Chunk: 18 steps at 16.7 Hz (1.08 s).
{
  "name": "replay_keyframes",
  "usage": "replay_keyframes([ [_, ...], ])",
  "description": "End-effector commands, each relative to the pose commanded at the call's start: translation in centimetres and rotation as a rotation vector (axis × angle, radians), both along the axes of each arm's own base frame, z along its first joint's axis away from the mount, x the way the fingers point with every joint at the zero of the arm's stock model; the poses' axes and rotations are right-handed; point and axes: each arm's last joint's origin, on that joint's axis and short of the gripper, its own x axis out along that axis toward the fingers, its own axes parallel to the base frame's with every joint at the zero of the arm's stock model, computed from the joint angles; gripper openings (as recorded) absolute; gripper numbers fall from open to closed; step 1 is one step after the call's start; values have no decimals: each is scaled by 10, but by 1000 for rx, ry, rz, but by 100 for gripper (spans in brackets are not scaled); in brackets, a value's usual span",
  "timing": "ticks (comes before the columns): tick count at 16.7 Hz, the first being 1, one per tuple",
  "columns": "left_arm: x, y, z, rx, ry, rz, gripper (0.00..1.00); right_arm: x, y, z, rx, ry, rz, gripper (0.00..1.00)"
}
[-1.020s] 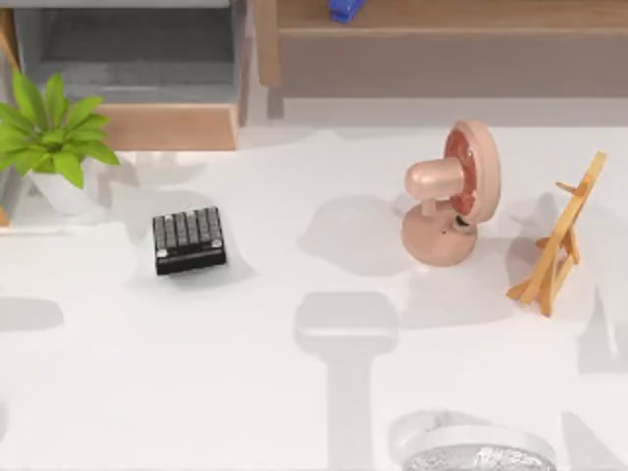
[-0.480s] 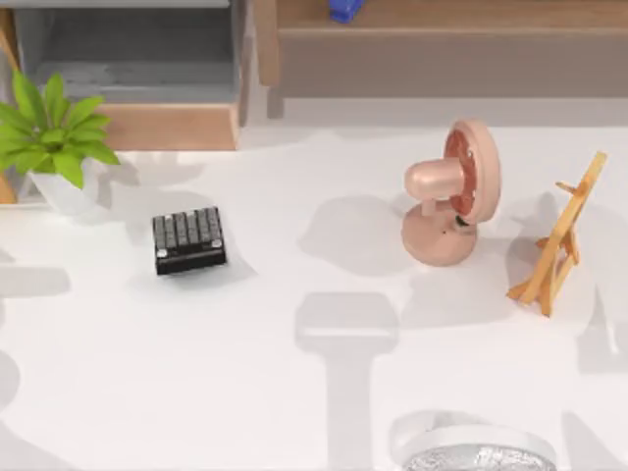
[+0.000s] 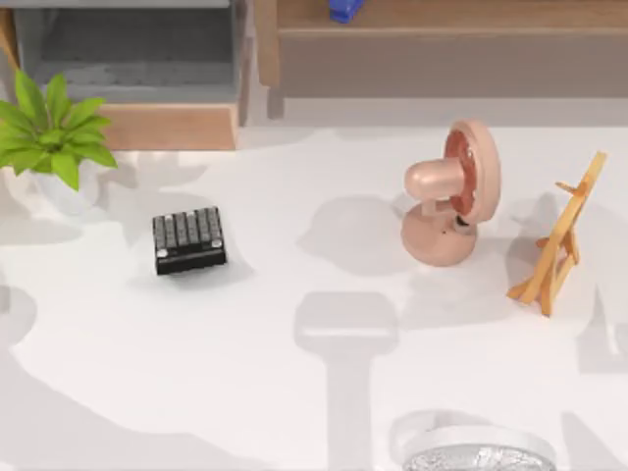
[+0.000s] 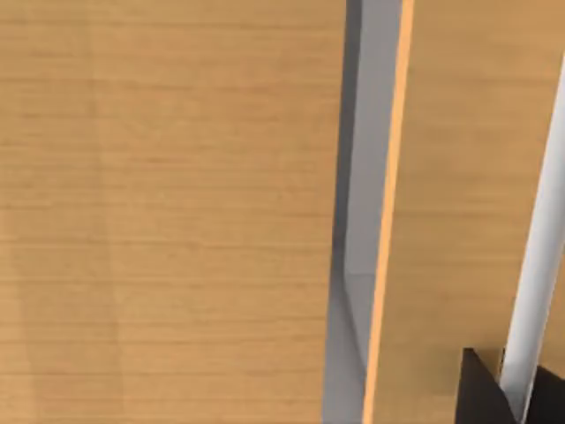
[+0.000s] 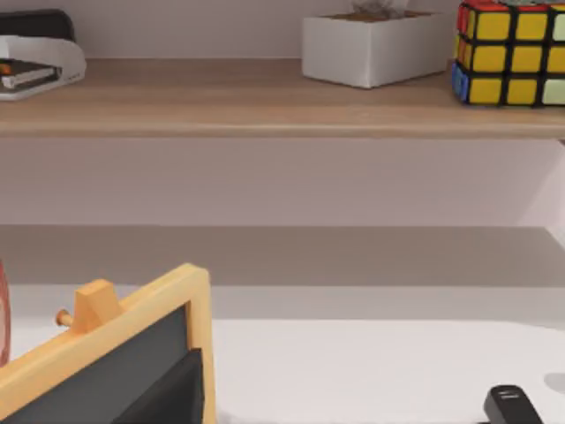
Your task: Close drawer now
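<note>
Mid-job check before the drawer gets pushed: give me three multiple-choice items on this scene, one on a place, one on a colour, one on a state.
1. Where does the keypad lie on the table?
A. On the left half, nearer the camera than the drawer
B. Beside the easel
C. Inside the drawer

2. What colour is the desk fan?
A. Blue
B. Pink
C. Green

3. What state is the drawer in?
A. Shut flush
B. Taken out and lying on the table
C. Pulled open

Answers: 1 A, the top view shows it left, below the drawer front; 2 B, its body and base are pink; 3 C, its grey inner walls and floor lie exposed.
</note>
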Motion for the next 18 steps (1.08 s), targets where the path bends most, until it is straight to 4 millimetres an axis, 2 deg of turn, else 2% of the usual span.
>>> replay_keyframes([
  [5, 2, 2, -1, -2, 4, 4, 0, 0, 0, 0, 0, 0, 0, 100],
  [12, 58, 1, 0, 1, -2, 3, 0, 0, 0, 0, 0, 0, 0, 100],
  [17, 61, 0, 0, -2, 3, 3, 0, 0, 0, 0, 0, 0, 0, 100],
  [18, 61, 0, 0, -2, 3, 3, 8, 0, 0, 0, 0, 0, 0, 100],
])
